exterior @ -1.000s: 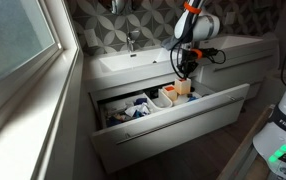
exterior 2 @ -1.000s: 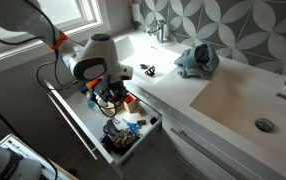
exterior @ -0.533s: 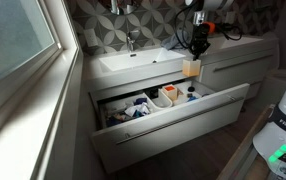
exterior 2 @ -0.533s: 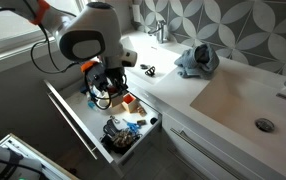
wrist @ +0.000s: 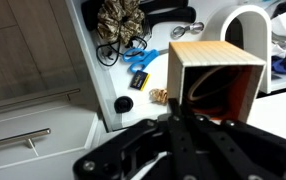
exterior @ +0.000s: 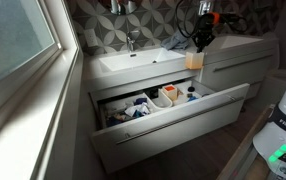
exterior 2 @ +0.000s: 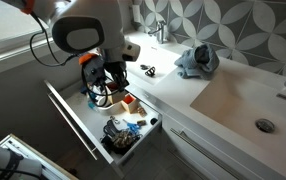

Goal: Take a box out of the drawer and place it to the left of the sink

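While the gripper (wrist: 180, 112) pinches one wall of the wooden box (wrist: 215, 72), the box hangs above the open drawer (exterior: 173, 110), just beside the counter (exterior: 238, 42) edge. Beyond it, scissors (wrist: 138, 56) and cables clutter the drawer.

wrist: end effector (wrist: 179, 122) blurred where it meets box (wrist: 213, 55) | drawer (exterior: 183, 120) contents distinct

I am seeing a crumpled grey-blue cloth (exterior 2: 194, 60) lying near a faucet (exterior 2: 161, 30), with a small black tangle (exterior 2: 146, 70) sitting close by. Patterned tiles (exterior 2: 223, 20) are covering the wall. Daylight is coming through a window (exterior: 18, 40). A blue-handled tool (wrist: 138, 56) is lying below my camera.
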Tool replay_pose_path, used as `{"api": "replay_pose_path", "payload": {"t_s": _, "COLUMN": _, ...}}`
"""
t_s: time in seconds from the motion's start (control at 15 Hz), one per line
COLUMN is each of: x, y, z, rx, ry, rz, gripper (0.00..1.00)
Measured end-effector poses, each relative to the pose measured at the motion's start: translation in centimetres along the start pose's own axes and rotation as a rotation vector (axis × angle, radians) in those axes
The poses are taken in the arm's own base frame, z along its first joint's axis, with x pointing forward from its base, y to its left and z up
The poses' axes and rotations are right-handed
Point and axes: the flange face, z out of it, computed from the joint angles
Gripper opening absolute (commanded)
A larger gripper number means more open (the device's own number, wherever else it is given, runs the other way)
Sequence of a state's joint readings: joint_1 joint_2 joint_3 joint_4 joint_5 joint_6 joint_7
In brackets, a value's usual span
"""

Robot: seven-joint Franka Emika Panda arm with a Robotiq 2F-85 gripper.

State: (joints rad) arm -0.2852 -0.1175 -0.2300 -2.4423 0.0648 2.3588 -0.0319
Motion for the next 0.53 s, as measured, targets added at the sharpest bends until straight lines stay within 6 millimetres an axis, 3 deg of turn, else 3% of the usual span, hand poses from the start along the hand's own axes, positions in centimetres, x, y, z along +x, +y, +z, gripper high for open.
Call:
{"api": "replay_pose_path", "payload": {"t_s": 0.27, "x": 0.5, "y": -0.8, "z": -1.1, "rx": 0.019, "ry": 0.026, "rz": -0.020, "gripper": 0.01}}
{"api": "replay_pose_path", "payload": {"t_s": 0.53, "x": 1.9, "y": -5.6, "z": -7.2, "rx": 0.098, "ry": 0.144, "rz": -0.095, "gripper": 0.01}}
